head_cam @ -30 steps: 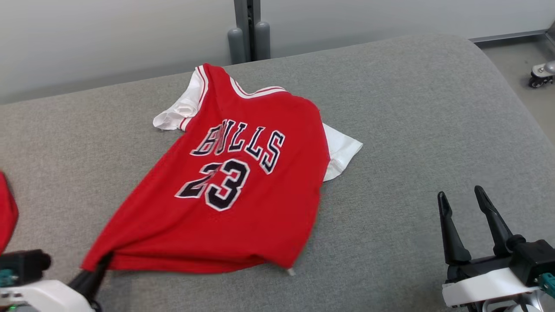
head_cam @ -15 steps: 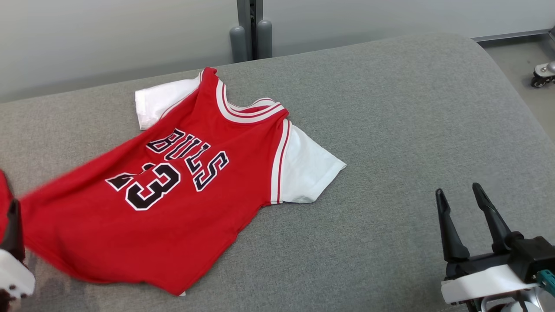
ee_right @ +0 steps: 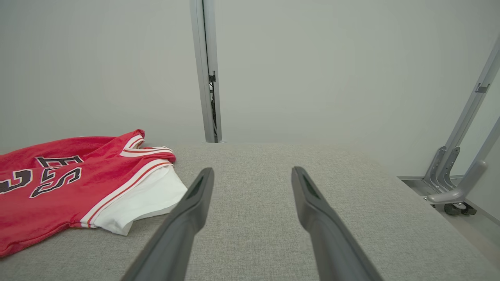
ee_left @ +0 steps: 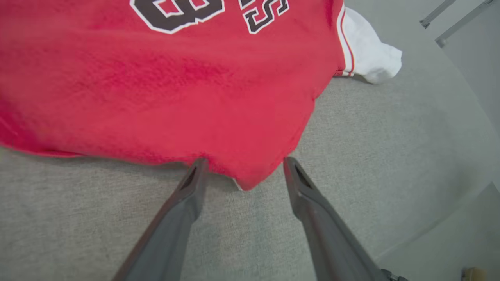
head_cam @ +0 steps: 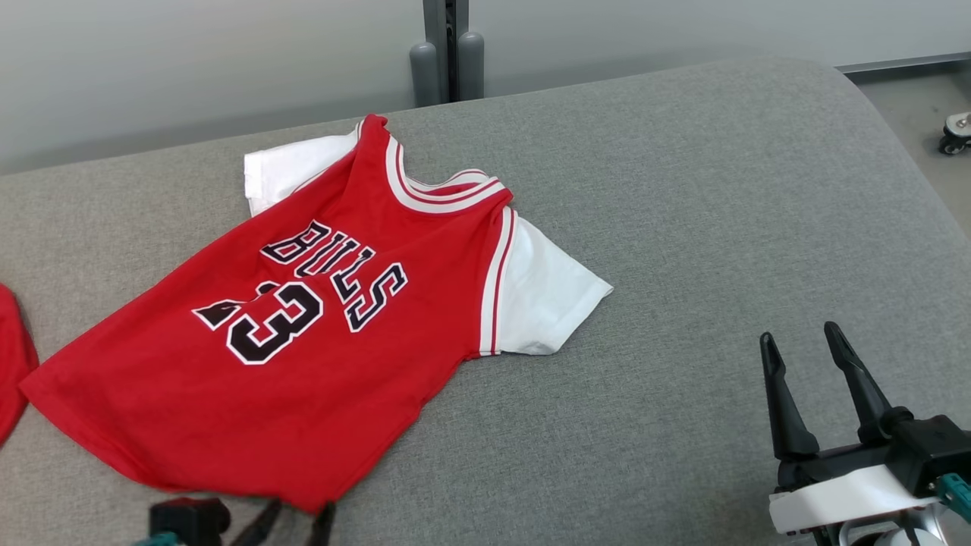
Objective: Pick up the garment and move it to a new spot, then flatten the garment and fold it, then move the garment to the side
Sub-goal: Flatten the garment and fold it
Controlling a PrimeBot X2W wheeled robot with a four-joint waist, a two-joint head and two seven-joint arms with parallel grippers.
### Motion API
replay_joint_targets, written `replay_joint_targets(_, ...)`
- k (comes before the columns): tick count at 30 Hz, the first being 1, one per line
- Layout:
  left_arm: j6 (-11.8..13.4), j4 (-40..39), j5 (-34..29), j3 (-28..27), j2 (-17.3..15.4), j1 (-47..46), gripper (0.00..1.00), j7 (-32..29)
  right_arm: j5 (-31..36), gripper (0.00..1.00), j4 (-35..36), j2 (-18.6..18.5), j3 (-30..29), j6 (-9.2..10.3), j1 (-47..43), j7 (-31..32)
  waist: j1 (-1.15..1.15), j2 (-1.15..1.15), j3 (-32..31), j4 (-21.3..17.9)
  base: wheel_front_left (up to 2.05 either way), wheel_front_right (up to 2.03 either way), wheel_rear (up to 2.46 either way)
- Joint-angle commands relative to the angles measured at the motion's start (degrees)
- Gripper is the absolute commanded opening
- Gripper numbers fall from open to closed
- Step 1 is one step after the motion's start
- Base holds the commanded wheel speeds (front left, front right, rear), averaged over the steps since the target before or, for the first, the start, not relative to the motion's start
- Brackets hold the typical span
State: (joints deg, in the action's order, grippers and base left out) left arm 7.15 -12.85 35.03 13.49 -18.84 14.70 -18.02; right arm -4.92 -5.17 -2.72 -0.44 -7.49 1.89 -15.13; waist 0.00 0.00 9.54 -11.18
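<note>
The garment is a red jersey with white sleeves and dark lettering, lying mostly flat and skewed on the grey padded table. My left gripper sits at the jersey's near hem corner, at the bottom edge of the head view. In the left wrist view the left gripper is open, and the hem corner of the garment lies loose between its spread fingers. My right gripper stands open over bare table at the lower right, well clear of the jersey. In the right wrist view the right gripper holds nothing, with the garment off to its left.
Another red cloth pokes in at the left edge. Two grey posts stand behind the table's far edge. The table rounds off on the right, with floor and a caster wheel beyond. A metal frame stands at the right.
My left gripper dragged the hem leftward, turning the jersey, then opened and let go. It now sits at the near hem corner. The right arm has stayed put.
</note>
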Motion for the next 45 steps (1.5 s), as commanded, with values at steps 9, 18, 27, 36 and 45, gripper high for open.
replay_joint_targets(9, 0.8, 11.2, -4.4, 2.6, 1.5, -3.4, 1.00, 3.4, 0.1, 1.00, -0.1, -0.3, 0.3, -0.01, 0.0, 0.0, 0.00, 0.00, 0.3, -1.8, 0.00, 0.00, 0.00)
replay_joint_targets(18, 0.7, 19.6, -5.7, 2.5, 3.1, -7.4, 0.00, 8.7, -0.6, 1.00, -0.2, -0.3, 0.4, -0.02, 0.3, 0.0, 0.00, 0.00, 0.5, -3.3, 0.00, 0.00, 0.00)
replay_joint_targets(27, -0.7, 16.2, -8.2, 4.7, -0.8, -6.9, 0.00, 6.3, -1.2, 1.00, -0.1, -0.3, -1.3, -0.02, -1.2, 0.0, 0.00, 0.00, -0.1, 0.7, 0.00, 0.00, 0.00)
replay_joint_targets(36, -1.5, -0.6, -11.0, 5.9, -11.9, -1.8, 0.00, -6.2, -0.6, 1.00, -0.3, -0.3, -1.7, -0.02, -0.6, 0.0, 0.00, 0.00, -0.8, 6.8, 0.00, 0.00, 0.00)
replay_joint_targets(45, -0.4, -4.4, -11.0, 5.6, -16.3, 3.0, 0.00, -11.3, -0.3, 1.00, -0.6, -0.3, -1.1, -0.02, -0.3, 0.0, 0.00, 0.00, -0.8, 8.4, 0.00, 0.00, 0.00)
